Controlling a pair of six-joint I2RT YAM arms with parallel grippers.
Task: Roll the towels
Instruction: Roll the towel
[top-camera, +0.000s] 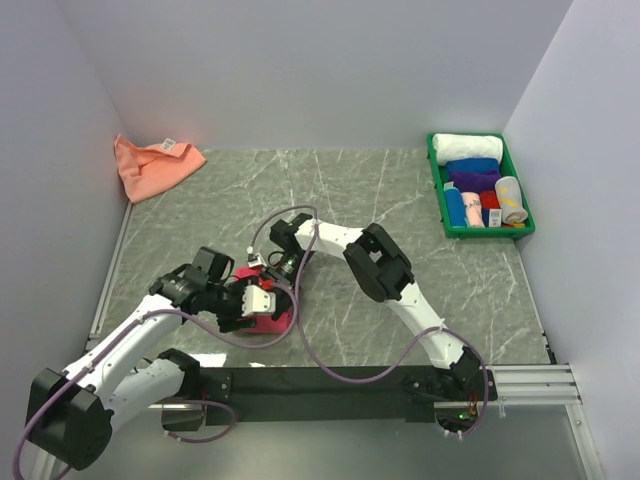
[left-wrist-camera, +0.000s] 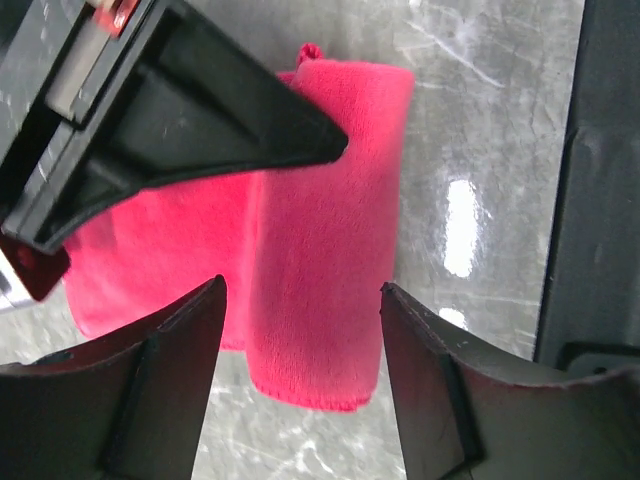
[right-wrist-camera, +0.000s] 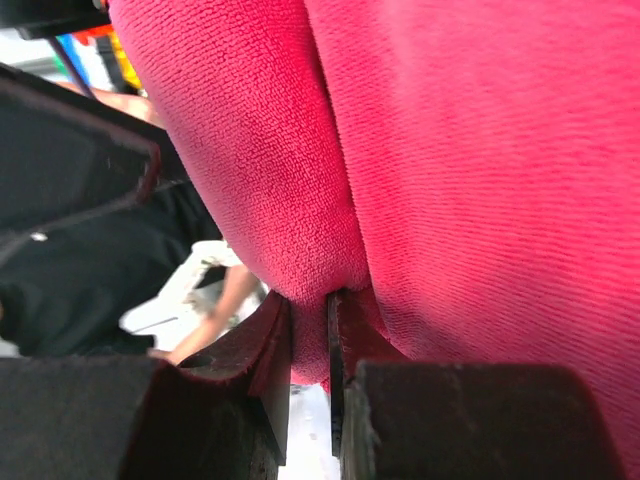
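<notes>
**Crimson towel caught between both arms near the front of the surface**

Top view: the crimson pink towel (top-camera: 272, 322), a small piece of soft napped cloth, lies on the grey marble-patterned surface (top-camera: 400, 200) towards the front left. Both wrists hide most of it, and only its near edge and a part of its far left side show. From here I cannot tell how the left jaws or the right jaws stand. A salmon orange towel (top-camera: 150, 165) sits crumpled in the far left corner. At far right a green plastic tray (top-camera: 490, 233) holds rolled towels, among them a white roll (top-camera: 468, 148), a blue roll (top-camera: 473, 166) and a purple roll (top-camera: 478, 182); the smaller rolls are hard to make out.

Left wrist view: the left jaws stand wide, one black finger (left-wrist-camera: 160, 390) on either side of the crimson pink towel (left-wrist-camera: 330, 250). The towel is partly rolled, with a thick soft cylinder and a flat flap beside it. A black wedge-shaped finger (left-wrist-camera: 220, 130) of the right arm covers the top of the flap.

Right wrist view: the right jaws are narrow, pinching a fold of the fuzzy crimson pink towel (right-wrist-camera: 450, 150). The cloth fills most of the frame and is blurred by closeness
</notes>
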